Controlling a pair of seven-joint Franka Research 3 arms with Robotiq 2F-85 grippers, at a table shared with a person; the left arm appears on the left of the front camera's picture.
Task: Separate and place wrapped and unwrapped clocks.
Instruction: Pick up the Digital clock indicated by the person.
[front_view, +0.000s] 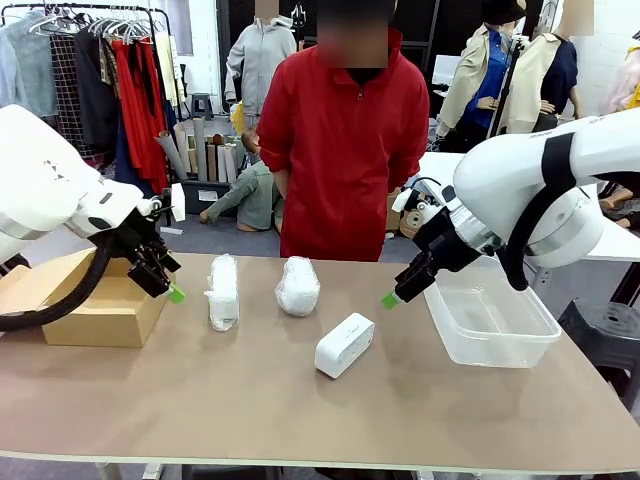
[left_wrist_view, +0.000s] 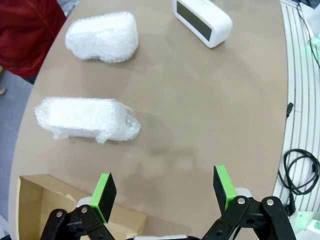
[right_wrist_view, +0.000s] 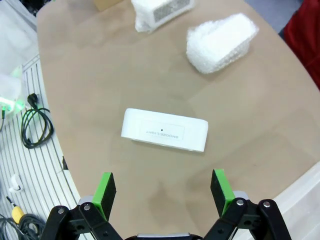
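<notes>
Across mid-frame on the brown table (front_view: 250, 410) stand a tall lump in crinkly white plastic wrap (front_view: 223, 292) and a rounder wrapped lump (front_view: 298, 286), with a bare smooth white rounded-rectangular block clock (front_view: 344, 345) lower right of them. At left, the left gripper (front_view: 170, 286) hangs wide open and empty by a brown cardboard box (front_view: 100, 315). Right of centre, the right gripper (front_view: 392, 297) gapes empty beside a clear plastic tub (front_view: 500, 345).

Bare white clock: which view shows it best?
Right wrist view: the bare white clock lies whole and central, label visible. Front view shows it smaller, angled; left wrist view clips it at the top edge.
</notes>
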